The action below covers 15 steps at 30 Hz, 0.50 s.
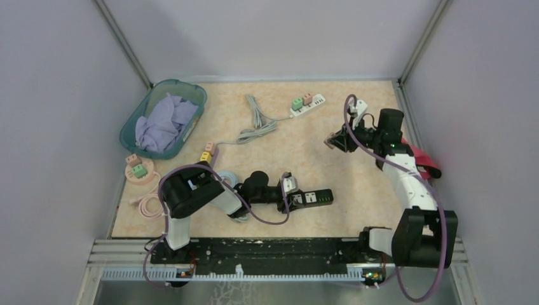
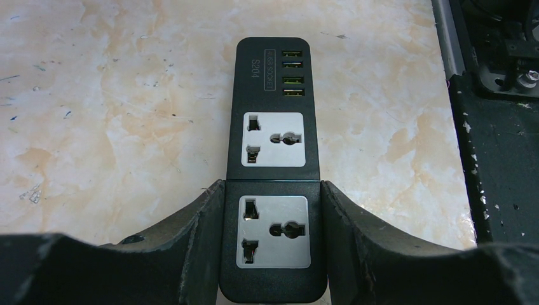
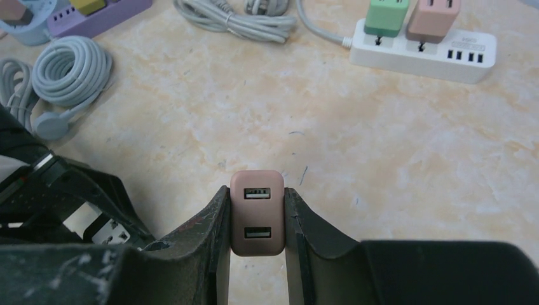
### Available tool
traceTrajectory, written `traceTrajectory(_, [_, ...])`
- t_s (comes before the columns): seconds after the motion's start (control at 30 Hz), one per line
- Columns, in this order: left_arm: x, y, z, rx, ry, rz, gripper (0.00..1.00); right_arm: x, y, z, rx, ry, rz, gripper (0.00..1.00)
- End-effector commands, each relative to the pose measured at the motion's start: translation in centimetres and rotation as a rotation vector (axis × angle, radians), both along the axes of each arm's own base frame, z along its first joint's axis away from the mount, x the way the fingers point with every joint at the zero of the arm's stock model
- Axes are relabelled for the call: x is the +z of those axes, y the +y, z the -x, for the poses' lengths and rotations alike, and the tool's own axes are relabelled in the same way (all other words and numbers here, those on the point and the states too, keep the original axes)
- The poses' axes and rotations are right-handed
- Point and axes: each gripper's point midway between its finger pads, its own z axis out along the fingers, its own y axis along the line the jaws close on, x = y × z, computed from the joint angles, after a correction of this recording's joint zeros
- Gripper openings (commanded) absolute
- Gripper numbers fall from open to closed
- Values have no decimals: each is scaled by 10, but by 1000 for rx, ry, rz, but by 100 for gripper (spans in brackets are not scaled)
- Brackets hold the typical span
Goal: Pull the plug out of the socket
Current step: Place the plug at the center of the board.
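The black power strip (image 1: 313,197) lies on the table near the front; in the left wrist view (image 2: 273,114) both of its white sockets are empty. My left gripper (image 1: 289,191) (image 2: 272,188) is shut on the strip's near end, one finger on each side. My right gripper (image 1: 334,141) (image 3: 257,190) is shut on a pink two-port USB plug (image 3: 257,219). It holds the plug in the air over the right side of the table, well apart from the black strip.
A white power strip (image 1: 308,105) (image 3: 423,57) with a green and a pink plug lies at the back, with its grey cable. A teal basket (image 1: 194,95) of purple cloth stands back left. Other strips (image 1: 138,170) and coiled cables lie at the left. A red object (image 1: 424,159) lies at the right edge.
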Motion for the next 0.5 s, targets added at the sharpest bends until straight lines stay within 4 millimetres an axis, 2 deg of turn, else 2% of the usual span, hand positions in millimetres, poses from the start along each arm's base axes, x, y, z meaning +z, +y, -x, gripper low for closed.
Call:
traceTrajectory(0.0, [-17, 13, -3, 40, 44, -62, 3, 37, -1, -30, -1, -53, -58, 0])
traceTrajectory(0.27, [-16, 13, -4, 41, 40, -60, 3, 35, -6, -65, -28, 39, -154, 0])
traceTrajectory(0.47, [-15, 13, -4, 42, 42, -59, 3, 33, -23, -98, -100, 70, -233, 0])
